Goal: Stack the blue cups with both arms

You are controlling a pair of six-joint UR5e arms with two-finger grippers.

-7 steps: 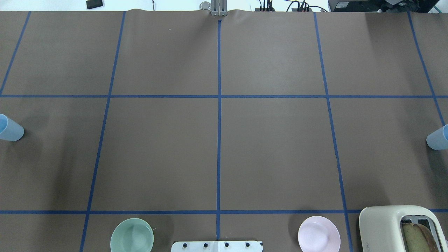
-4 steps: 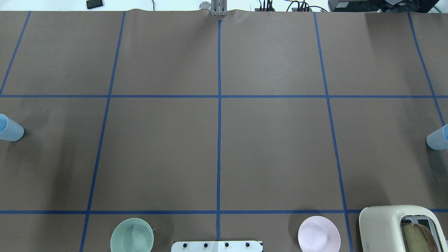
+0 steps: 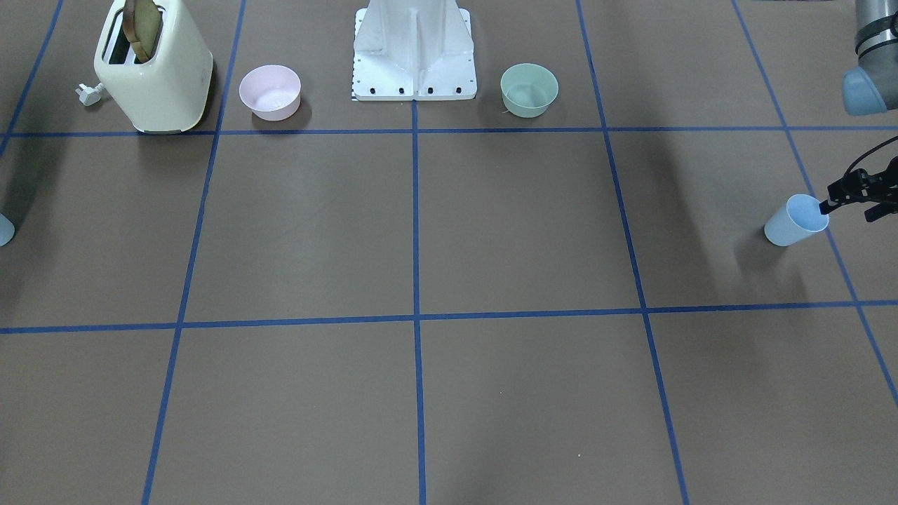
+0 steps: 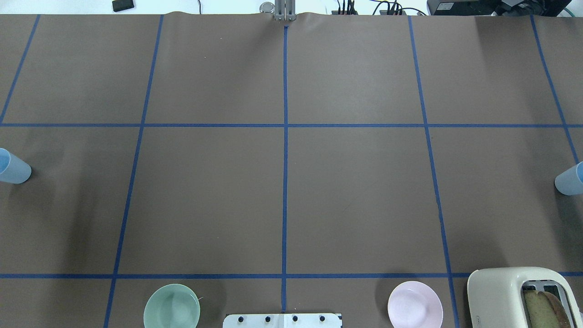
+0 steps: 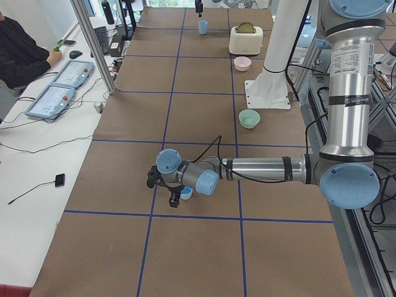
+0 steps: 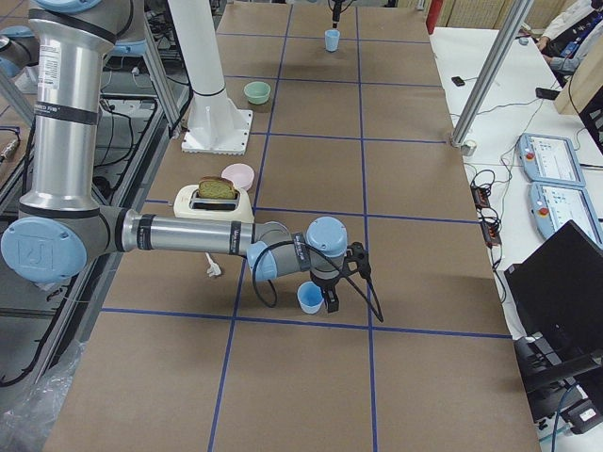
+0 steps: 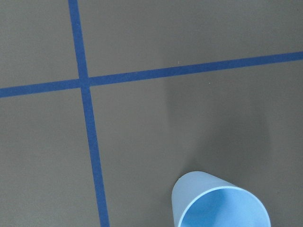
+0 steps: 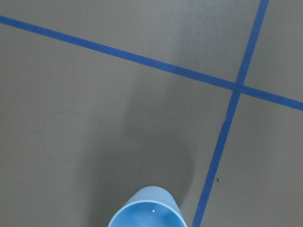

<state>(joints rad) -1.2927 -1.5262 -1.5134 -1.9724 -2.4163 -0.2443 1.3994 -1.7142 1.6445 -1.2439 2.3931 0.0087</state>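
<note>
Two pale-blue cups stand upright at opposite table ends. The left cup (image 4: 14, 168) shows in the front view (image 3: 796, 221) and low in the left wrist view (image 7: 218, 201). My left gripper (image 3: 850, 209) is open beside it, one fingertip at the rim; it shows too in the exterior left view (image 5: 164, 189). The right cup (image 4: 569, 180) shows in the exterior right view (image 6: 310, 297) and the right wrist view (image 8: 147, 208). My right gripper (image 6: 336, 282) is next to it; the gripper is open.
A cream toaster (image 4: 514, 296) holding bread stands at the near right. A pink bowl (image 4: 415, 311) and a mint-green bowl (image 4: 171, 312) flank the white base stand (image 3: 414, 49). Blue tape lines grid the brown table. Operators' desks run along the far side.
</note>
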